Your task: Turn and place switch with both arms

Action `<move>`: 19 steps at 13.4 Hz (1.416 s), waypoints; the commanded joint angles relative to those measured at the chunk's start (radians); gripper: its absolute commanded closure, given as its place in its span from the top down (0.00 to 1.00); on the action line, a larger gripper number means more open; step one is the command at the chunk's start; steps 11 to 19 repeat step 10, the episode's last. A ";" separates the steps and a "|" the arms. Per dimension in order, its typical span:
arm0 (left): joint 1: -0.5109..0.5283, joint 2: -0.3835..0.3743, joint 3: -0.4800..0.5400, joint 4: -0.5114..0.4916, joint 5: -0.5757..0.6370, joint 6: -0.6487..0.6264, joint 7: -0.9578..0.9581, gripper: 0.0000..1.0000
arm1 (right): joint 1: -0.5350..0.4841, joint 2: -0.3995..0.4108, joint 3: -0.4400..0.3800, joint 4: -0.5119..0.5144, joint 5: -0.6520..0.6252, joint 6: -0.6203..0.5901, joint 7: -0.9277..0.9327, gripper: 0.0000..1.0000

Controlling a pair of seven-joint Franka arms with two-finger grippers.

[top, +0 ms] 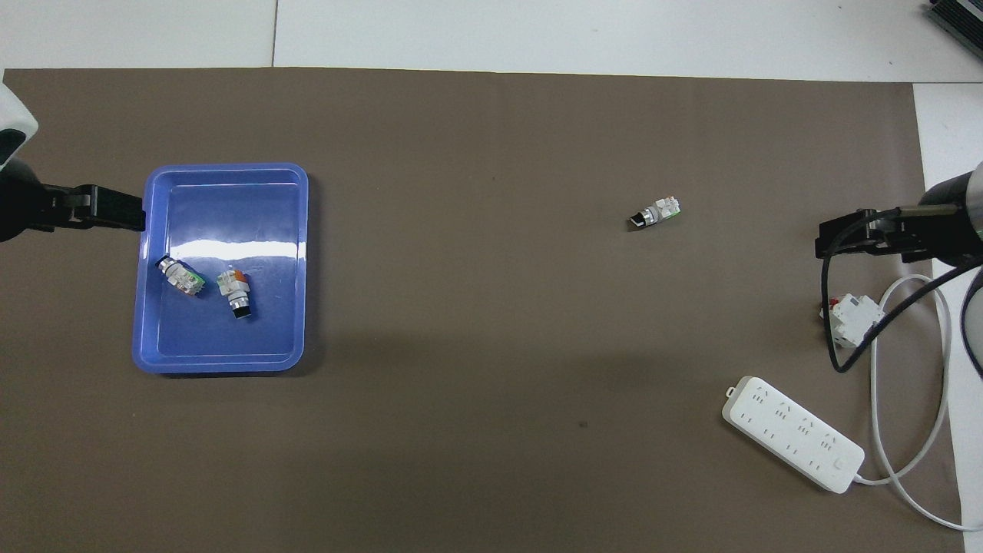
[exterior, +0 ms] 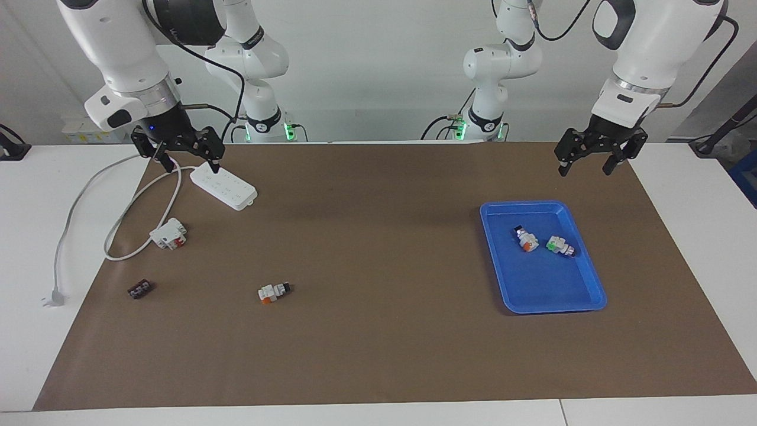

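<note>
- The brown mat (exterior: 378, 331) lies bare across its middle and along the edge farthest from the robots.
- The switch (exterior: 274, 291) lies alone there, open mat all round it.
- At the right arm's end, the power strip (exterior: 223, 186), its looping cable (exterior: 118, 225), the breaker (exterior: 169, 234) and a small dark block (exterior: 140, 290) crowd the mat.
- The blue tray (exterior: 591, 278), holding two switches, fills the left arm's end.
</note>
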 commanded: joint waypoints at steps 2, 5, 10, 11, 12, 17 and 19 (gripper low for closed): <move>-0.010 -0.003 0.005 -0.008 -0.008 0.021 0.000 1.00 | -0.011 -0.009 -0.004 -0.021 0.009 0.018 -0.021 1.00; -0.010 -0.003 0.005 -0.008 -0.008 0.023 0.000 1.00 | -0.011 -0.010 -0.004 -0.023 0.008 0.021 -0.013 1.00; -0.011 -0.004 0.005 -0.010 -0.008 0.018 0.000 1.00 | -0.006 -0.012 -0.004 -0.026 0.008 0.021 -0.013 1.00; -0.011 -0.004 0.005 -0.010 -0.008 0.018 0.000 1.00 | -0.006 -0.012 -0.004 -0.026 0.008 0.021 -0.013 1.00; -0.011 -0.004 0.005 -0.010 -0.008 0.018 0.000 1.00 | -0.006 -0.012 -0.004 -0.026 0.008 0.021 -0.013 1.00; -0.011 -0.004 0.005 -0.010 -0.008 0.018 0.000 1.00 | -0.006 -0.012 -0.004 -0.026 0.008 0.021 -0.013 1.00; -0.011 -0.004 0.005 -0.010 -0.008 0.018 0.000 1.00 | -0.006 -0.012 -0.004 -0.026 0.008 0.021 -0.013 1.00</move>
